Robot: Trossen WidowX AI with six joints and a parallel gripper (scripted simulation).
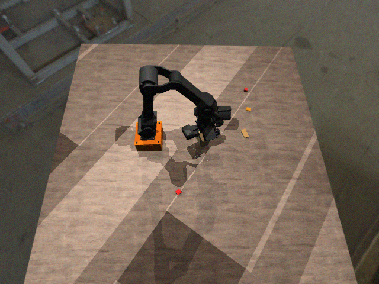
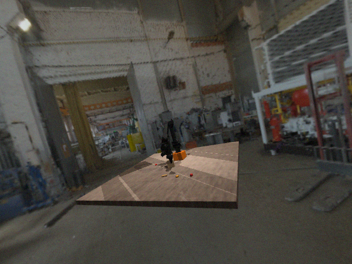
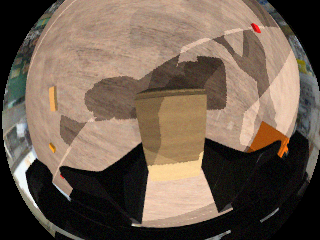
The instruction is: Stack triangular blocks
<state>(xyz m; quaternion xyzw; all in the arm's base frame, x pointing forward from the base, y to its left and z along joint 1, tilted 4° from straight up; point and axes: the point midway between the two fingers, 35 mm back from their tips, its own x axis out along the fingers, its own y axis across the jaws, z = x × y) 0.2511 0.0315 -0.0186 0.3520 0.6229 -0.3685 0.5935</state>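
Observation:
My gripper (image 1: 201, 136) (image 3: 171, 142) is shut on a tan triangular block (image 3: 175, 132), with one finger on each side of it. A tan block surface also shows under the hand in the top view (image 1: 201, 136) and in the exterior view (image 2: 170, 164); which block it belongs to is too small to tell. In the wrist view a thin darker tan strip (image 3: 172, 93) shows just past the held block's far edge. It looks like part of the other triangular block, which is otherwise hidden. Whether the sloped faces touch, and whether the ends are even, I cannot tell.
A flat tan-orange piece (image 1: 244, 133) (image 2: 164, 175) (image 3: 53, 98), a small orange block (image 1: 248, 109) (image 2: 176, 176) (image 3: 52, 148) and a red block (image 1: 246, 89) (image 2: 191, 175) lie beyond the hand. Another red block (image 1: 178, 191) (image 2: 155, 164) (image 3: 256, 28) lies to one side. The arm stands on an orange base (image 1: 148, 145) (image 2: 179, 155).

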